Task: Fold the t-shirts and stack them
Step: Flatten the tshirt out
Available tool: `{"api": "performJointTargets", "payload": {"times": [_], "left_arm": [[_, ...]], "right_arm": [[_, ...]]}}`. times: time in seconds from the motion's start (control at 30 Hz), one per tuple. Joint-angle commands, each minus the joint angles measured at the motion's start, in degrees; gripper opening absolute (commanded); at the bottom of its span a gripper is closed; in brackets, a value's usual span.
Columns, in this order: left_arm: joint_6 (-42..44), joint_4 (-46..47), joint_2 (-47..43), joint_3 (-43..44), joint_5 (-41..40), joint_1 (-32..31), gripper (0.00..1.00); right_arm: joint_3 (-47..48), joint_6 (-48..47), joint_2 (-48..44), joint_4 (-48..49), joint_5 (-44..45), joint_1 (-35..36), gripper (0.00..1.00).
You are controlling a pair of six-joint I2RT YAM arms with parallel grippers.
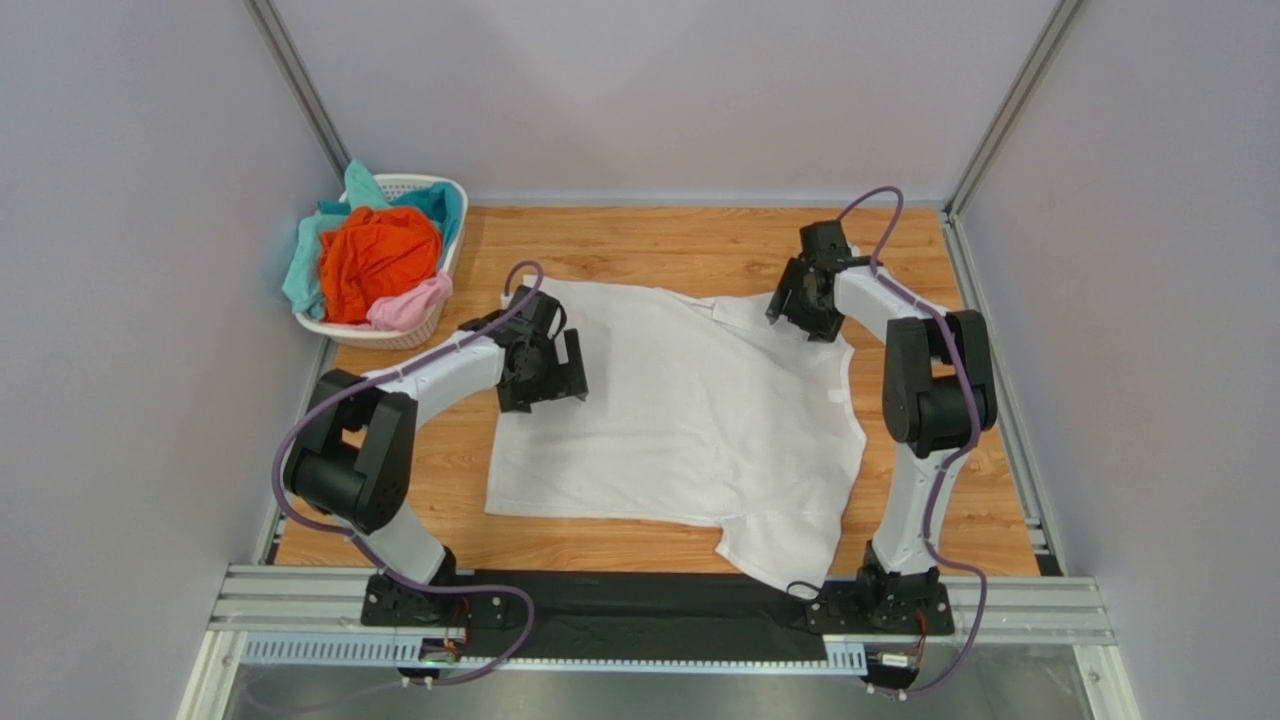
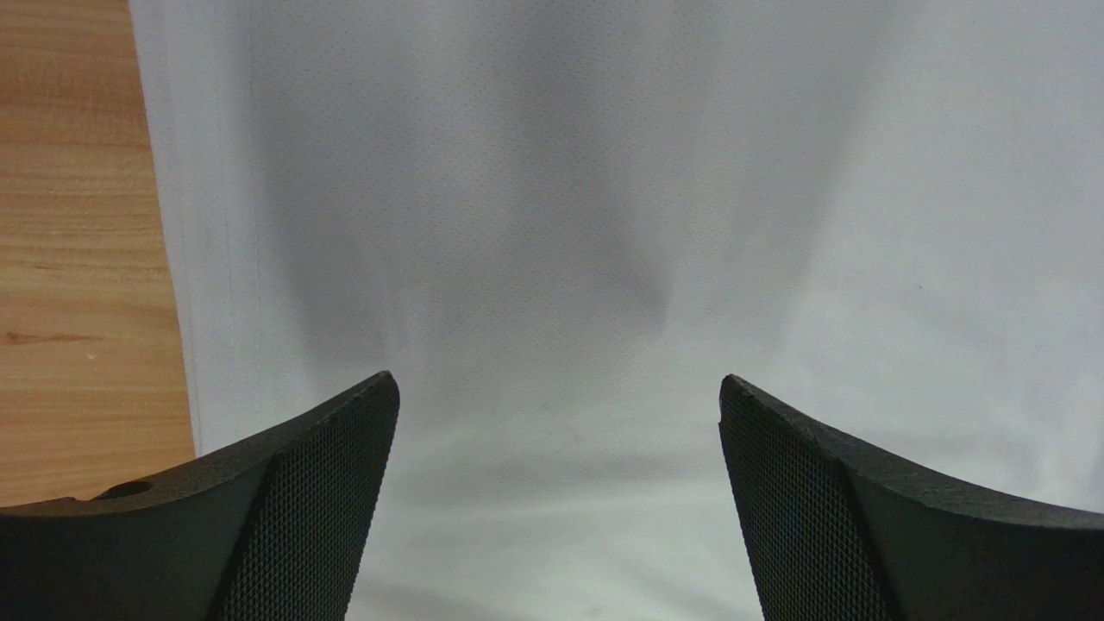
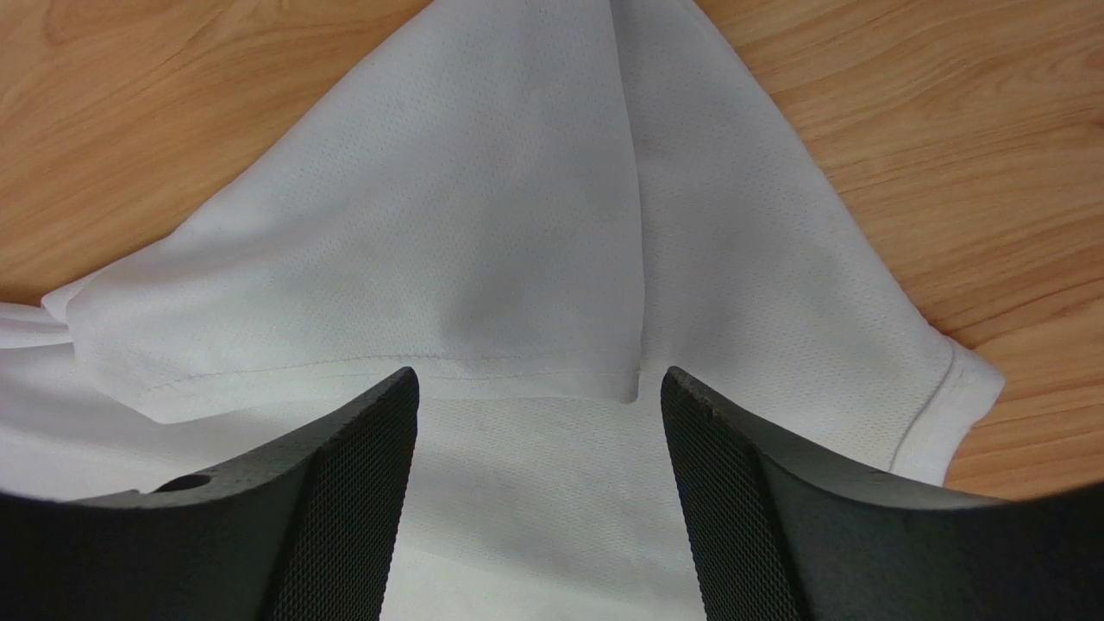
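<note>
At the far left corner of the wooden table (image 1: pixel 676 240) stood one white lattice plastic basket (image 1: pixel 368 332). It was heaped with crumpled soft cloth in three colours: a teal shirt (image 1: pixel 313 255) spilling over the rim, an orange shirt (image 1: pixel 376 258) on top, and a pale pink shirt (image 1: pixel 409 308) at the near edge (each too bunched to show its shape). Next came the left tool (image 1: pixel 559 368), its two black mesh-textured fingers (image 2: pixel 311 505) spread wide and holding nothing. It hung over the left edge of the one white t-shirt (image 1: pixel 691 420). That shirt lay spread nearly flat on the middle of the table, its fine dimpled knit smooth, its near sleeve (image 1: pixel 781 548) trailing toward the near edge. At the shirt's far right corner the right tool (image 1: pixel 796 308) was likewise agape and empty, above the far sleeve (image 3: pixel 493 233), which was folded back into a triangle with a stitched hem.
</note>
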Motion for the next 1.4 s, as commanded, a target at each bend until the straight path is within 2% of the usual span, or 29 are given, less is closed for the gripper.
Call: {"api": "performJointTargets", "payload": {"times": [0.0,0.1,0.17,0.23,0.33,0.37,0.43,0.47,0.53,0.67,1.0,1.07,1.23,1.37], "left_arm": [[0.94,1.04,-0.13,-1.24,-1.42,-0.03,1.0],[0.76,1.04,0.4,-1.42,-1.69,-0.03,1.0],[0.85,0.96,0.66,-1.51,-1.95,-0.11,1.0],[0.94,0.96,0.75,-1.77,-2.3,-0.03,1.0],[1.02,0.43,0.57,-1.95,-3.35,-0.03,1.0],[1.11,0.08,0.57,-1.86,-3.62,-0.03,1.0],[1.29,-0.1,0.48,-1.86,-4.06,-0.03,1.0],[1.29,-0.19,0.48,-1.86,-4.15,-0.03,1.0],[1.38,-0.27,0.4,-1.86,-4.32,-0.03,1.0],[1.46,-0.27,0.4,-2.12,-4.68,-0.03,1.0],[1.9,-0.19,0.84,-2.39,-4.76,-0.03,1.0],[2.08,-0.19,0.92,-2.39,-4.94,-0.03,1.0],[2.69,0.6,1.54,-2.39,-4.77,-0.11,1.0],[2.78,1.13,1.89,-2.13,-4.33,-0.03,1.0]], "right_arm": [[2.29,-0.88,0.99,-0.57,-0.01,-0.36,0.7],[2.99,-1.76,2.31,-0.57,-0.09,-0.36,0.64],[3.69,-1.85,3.27,-0.57,-0.09,-0.45,0.53],[4.22,-1.77,4.06,-0.57,-0.97,-0.54,0.5],[4.4,-1.68,4.16,-0.31,-1.32,-0.63,0.41],[4.49,-1.85,4.07,-0.31,-1.33,-0.63,0.33],[4.58,-1.94,3.28,-0.31,-1.41,-0.54,0.26],[4.84,-2.11,3.01,-0.48,-1.24,-0.54,0.18],[4.84,-2.2,1.78,-0.57,-0.54,-0.63,0.13],[5.89,-2.55,0.38,-0.83,-0.18,-0.71,0.07],[13.88,2.1,4.14,-1.71,-4.04,-1.94,0.04],[17.05,4.03,5.29,-1.8,-5.96,-2.29,0.0],[23.72,10.61,9.95,-1.54,-7.74,-3.79,0.0],[28.03,19.56,14.68,1.01,-8.01,-4.49,0.01]]}}
